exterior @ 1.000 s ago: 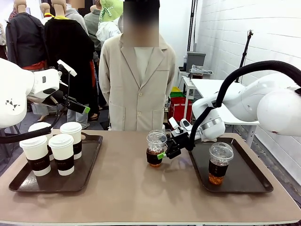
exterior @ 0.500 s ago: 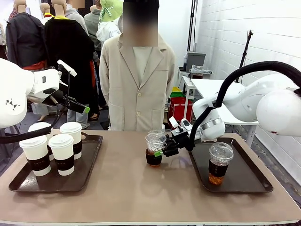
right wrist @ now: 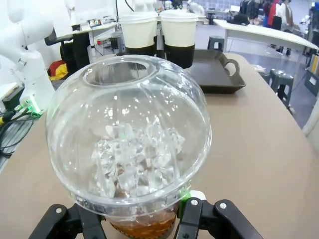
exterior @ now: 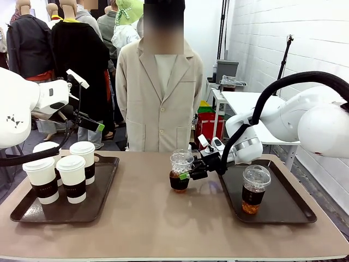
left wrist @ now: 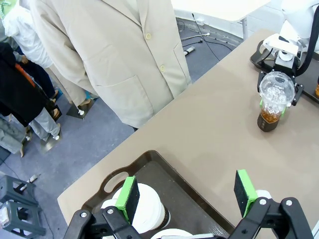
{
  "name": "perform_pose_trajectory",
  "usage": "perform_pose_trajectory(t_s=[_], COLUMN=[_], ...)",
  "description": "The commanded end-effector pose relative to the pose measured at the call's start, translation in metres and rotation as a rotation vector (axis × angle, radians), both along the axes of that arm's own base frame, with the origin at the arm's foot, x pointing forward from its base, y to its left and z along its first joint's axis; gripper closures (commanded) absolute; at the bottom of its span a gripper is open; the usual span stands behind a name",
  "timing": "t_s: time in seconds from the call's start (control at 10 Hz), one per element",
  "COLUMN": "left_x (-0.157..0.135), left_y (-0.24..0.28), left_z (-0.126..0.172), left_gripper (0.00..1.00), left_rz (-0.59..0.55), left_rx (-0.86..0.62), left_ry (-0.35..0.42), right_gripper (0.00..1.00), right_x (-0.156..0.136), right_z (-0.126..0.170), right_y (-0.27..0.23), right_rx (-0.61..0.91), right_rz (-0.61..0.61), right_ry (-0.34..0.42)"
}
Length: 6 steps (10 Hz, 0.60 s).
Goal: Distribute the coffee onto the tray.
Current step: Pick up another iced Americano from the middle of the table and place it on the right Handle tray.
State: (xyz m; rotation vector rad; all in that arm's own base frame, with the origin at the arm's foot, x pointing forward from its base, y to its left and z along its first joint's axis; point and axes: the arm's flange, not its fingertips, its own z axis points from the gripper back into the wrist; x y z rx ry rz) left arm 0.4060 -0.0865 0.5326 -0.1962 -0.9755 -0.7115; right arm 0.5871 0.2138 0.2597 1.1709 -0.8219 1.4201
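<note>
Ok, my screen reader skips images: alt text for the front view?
The right gripper is shut on an iced coffee mid-table, between a tray holding another and a tray of four lidded paper cups.

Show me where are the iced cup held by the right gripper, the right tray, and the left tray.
Iced cup (exterior: 180, 173), front view, dark sleeve.
Right tray (exterior: 289, 210), front view, bare floor beside the cup.
Left tray (exterior: 104, 183), front view, bare floor beside the cups.

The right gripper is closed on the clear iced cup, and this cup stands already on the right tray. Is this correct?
Not quite. The right gripper is closed on the clear iced cup, but the front view shows this cup over the bare table, left of the right tray.
</note>
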Motion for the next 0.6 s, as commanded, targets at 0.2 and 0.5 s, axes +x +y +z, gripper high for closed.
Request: perform_pose_trajectory(t_s=[0.2,0.5], left_x=[-0.001,-0.001], left_y=[0.001,0.001], left_z=[0.001,0.001], left_gripper=[0.0,0.0], left_rz=[0.003,0.003], left_rx=[0.007,0.007], left_ry=[0.006,0.006], right_gripper=[0.39,0.39], right_x=[0.022,0.042], right_z=[0.044,0.067], right_y=[-0.026,-0.069], right_rx=[0.033,0.02], right_rz=[-0.071,-0.109], right_ry=[-0.003,-0.008])
